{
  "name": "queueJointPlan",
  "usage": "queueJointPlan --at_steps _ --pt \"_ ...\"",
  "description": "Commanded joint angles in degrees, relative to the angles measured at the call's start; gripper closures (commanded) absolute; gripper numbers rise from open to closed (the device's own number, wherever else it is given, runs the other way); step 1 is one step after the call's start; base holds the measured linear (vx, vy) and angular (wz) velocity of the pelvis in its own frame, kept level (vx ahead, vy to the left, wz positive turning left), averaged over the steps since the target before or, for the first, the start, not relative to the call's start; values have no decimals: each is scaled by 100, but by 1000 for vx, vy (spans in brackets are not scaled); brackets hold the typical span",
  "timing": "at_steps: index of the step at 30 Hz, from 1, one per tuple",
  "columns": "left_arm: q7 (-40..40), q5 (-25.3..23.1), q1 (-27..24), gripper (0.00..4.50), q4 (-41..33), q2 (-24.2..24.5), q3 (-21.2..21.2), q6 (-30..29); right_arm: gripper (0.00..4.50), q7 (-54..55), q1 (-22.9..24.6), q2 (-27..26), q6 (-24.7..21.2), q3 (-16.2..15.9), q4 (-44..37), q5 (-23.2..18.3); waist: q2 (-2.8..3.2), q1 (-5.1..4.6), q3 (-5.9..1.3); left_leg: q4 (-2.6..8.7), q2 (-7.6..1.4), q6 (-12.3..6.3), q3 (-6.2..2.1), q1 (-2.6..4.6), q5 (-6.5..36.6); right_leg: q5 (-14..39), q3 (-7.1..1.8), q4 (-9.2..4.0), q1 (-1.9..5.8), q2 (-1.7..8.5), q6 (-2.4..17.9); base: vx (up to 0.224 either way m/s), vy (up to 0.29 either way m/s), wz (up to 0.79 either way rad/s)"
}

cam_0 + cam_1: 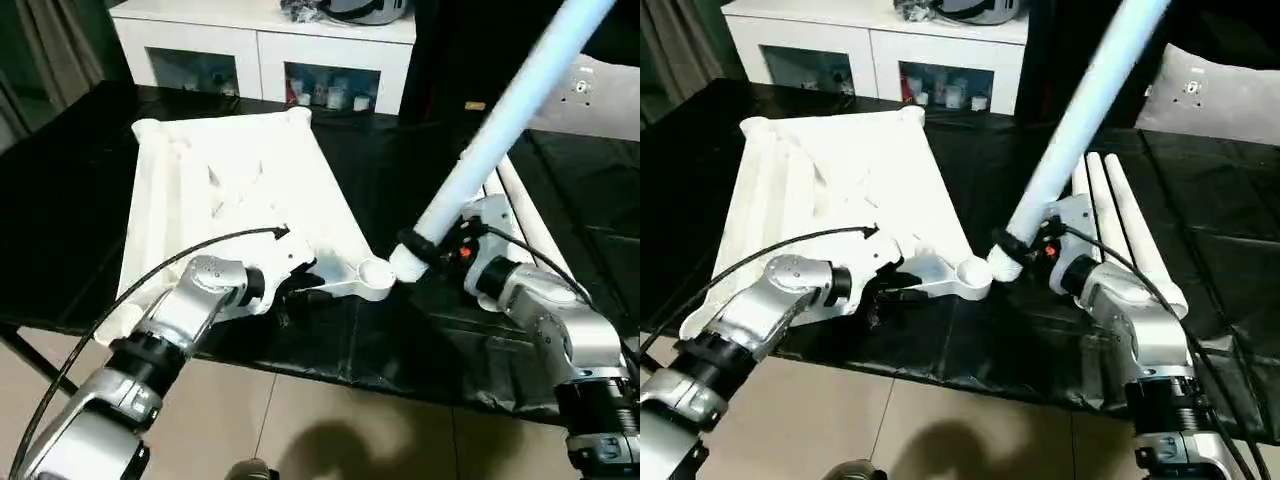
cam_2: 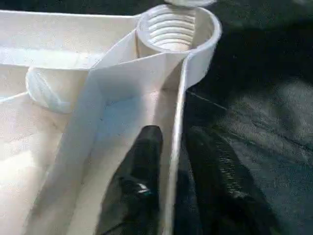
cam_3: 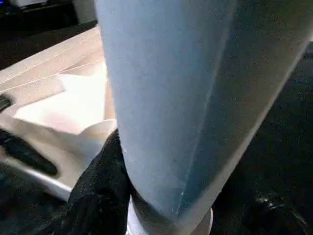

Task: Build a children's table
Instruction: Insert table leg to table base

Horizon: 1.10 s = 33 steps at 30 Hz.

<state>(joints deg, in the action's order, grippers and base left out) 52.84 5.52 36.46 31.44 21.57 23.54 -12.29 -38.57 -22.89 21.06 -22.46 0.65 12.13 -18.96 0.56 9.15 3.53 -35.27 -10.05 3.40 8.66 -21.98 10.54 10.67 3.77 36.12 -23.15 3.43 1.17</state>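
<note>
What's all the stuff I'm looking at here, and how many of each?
White plastic tabletop: one, upside down on the black-covered table, ribbed underside up.
Threaded corner socket: one, white, at the tabletop's near corner.
Long round white leg: one, tilted, lower end beside that socket.
Spare white legs: three, lying side by side to the right.
White low cabinet: one, behind.
Left tool: straddles the tabletop's edge wall.
Right tool: shut on the leg.

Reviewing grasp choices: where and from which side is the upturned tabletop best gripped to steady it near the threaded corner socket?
Grip the thin upright side wall of the tabletop just short of the corner socket, coming in from its near edge with one finger on each face. The wall is a narrow flange that fits between fingers, and the left end effector already straddles it there.
</note>
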Motion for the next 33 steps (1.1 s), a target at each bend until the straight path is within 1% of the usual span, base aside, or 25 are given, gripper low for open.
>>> queueJointPlan --at_steps 1,2,4,5,7,9,11,15,18,19,22,25,29,30,31,33 --pt "95 -91 130 382 146 -12 -8 98 264 -127 -107 59 -114 -51 -183 -61 22 -3 -436 463 -296 65 -74 97 1139 1112 -298 -451 311 536 1025 0 0 0" --pt "158 -94 160 389 201 -19 -36 134 264 -182 -135 73 -155 -85 -199 -77 8 -4 -436 460 -297 62 -71 97 1110 1076 -299 -448 308 538 1044 0 0 0" --pt "243 -97 173 398 226 -11 -40 164 264 -270 -163 100 -200 -136 -220 -96 20 1 -438 462 -307 63 -74 93 1089 1037 -301 -436 308 551 1086 0 0 0" --pt "385 -134 171 410 238 31 1 226 264 -444 -204 160 -279 -239 -261 -120 -13 2 -435 460 -301 24 -70 90 1070 1051 -300 -443 319 551 1089 0 0 0" --pt "586 -200 155 437 263 90 80 368 264 -646 -251 223 -351 -357 -320 -122 -17 5 -432 462 -303 14 -72 81 1052 1112 -300 -442 322 554 1059 0 0 0" --pt "722 -244 145 440 287 135 148 469 264 -751 -319 231 -399 -423 -342 -120 -11 3 -430 464 -310 2 -75 78 1013 1090 -307 -438 319 560 1036 0 0 0" --pt "805 -328 153 449 359 161 202 561 264 -853 -455 198 -508 -512 -278 -113 -14 -1 -439 456 -310 5 -69 89 979 1007 -300 -417 305 552 1092 0 0 0" --pt "1000 -375 96 450 273 229 275 621 264 -958 -565 160 -588 -639 -154 -73 -13 5 -434 464 -316 23 -72 85 1015 1086 -305 -420 305 574 1110 0 0 0" --pt "1209 -326 16 450 96 240 225 615 264 -1206 -632 144 -718 -870 37 -55 -17 17 -428 465 -326 36 -63 103 1061 1129 -304 -428 285 573 1150 0 0 0" --pt "1212 -326 16 450 95 240 225 615 264 -1208 -632 144 -719 -872 38 -56 -26 27 -425 470 -331 44 -65 101 1079 1179 -307 -421 289 578 1139 0 0 0" --pt "1387 -354 -23 450 33 279 264 697 264 -1195 -673 102 -752 -968 216 76 -11 50 -419 483 -337 72 -66 108 1141 1284 -312 -435 271 580 1096 0 0 0" --pt "1438 -359 -33 450 35 280 267 751 264 -1140 -751 81 -801 -1002 414 154 -19 36 -422 493 -329 134 -72 110 1232 1329 -308 -436 276 579 1081 0 0 0" --pt "1513 -391 -15 450 72 286 259 759 264 -1258 -798 183 -916 -1083 474 180 -20 44 -431 489 -330 143 -72 109 1168 1186 -311 -419 281 571 1073 0 0 0" --pt "1511 -433 -7 450 97 295 262 784 264 -1309 -799 220 -960 -1089 462 169 -8 45 -433 488 -331 134 -74 108 1154 1127 -310 -415 284 573 1077 0 0 0" --pt "1498 -480 10 450 156 300 258 823 264 -1413 -781 301 -1051 -1102 409 140 -21 45 -432 485 -329 123 -70 102 1135 1077 -313 -415 291 570 1078 0 0 0" --pt "1502 -492 26 450 204 297 237 843 264 -1477 -760 376 -1085 -1106 369 138 -20 56 -435 476 -324 105 -65 100 1100 1039 -314 -414 300 572 1078 0 0 0"
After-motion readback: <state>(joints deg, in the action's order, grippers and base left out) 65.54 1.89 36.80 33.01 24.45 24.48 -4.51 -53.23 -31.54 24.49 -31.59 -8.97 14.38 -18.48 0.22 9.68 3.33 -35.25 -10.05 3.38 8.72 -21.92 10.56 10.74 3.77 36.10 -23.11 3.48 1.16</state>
